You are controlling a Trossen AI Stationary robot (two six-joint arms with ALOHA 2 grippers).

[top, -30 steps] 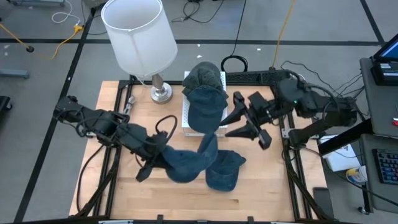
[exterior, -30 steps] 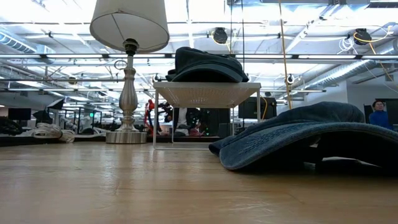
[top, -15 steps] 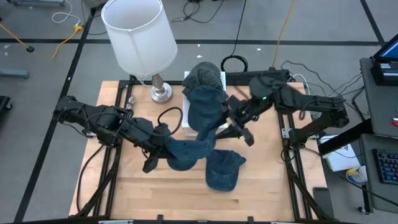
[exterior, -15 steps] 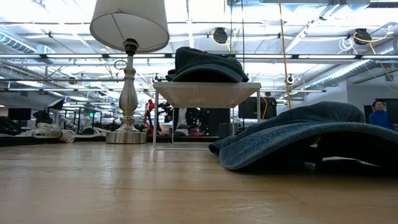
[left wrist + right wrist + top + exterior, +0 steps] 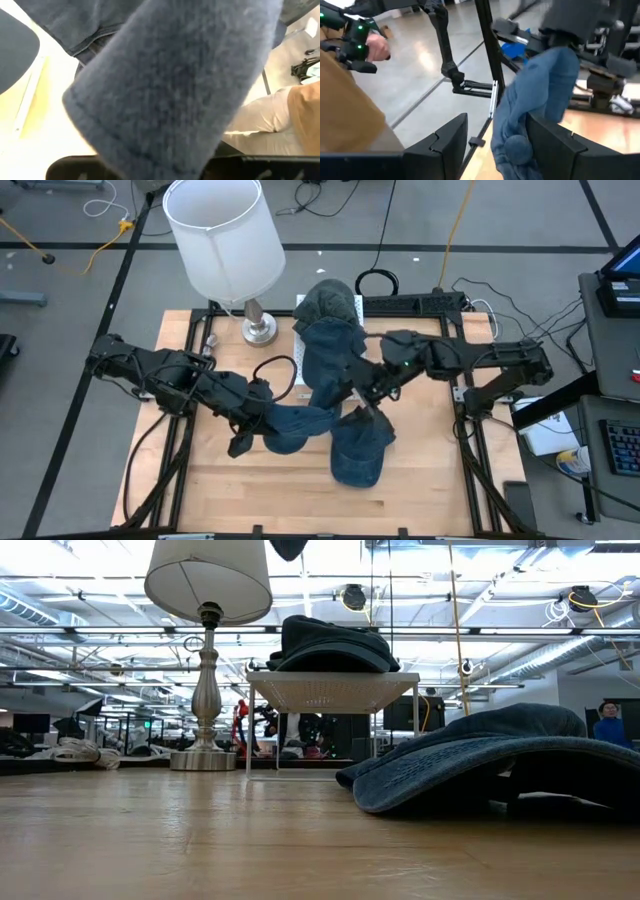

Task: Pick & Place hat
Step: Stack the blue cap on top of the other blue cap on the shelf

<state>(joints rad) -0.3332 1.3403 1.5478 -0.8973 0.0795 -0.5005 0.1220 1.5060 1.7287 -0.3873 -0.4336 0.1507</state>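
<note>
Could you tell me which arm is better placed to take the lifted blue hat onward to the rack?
Probably the right: its pincer is open around the raised end of the blue hat, near the white rack. The left pincer sits farther off.

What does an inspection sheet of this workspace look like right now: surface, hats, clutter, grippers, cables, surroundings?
Surface: wooden table, bare at its front.
Job's things: blue hat held up by the left gripper; second blue hat lying on the table; more hats piled on the white rack.
Clutter: table lamp at the back left.
Grippers: left shut on the blue hat; right gripper open around hanging fabric of that hat.
Cables: yellow cable and black cables on the floor.
Surroundings: a person far off in the low view.
</note>
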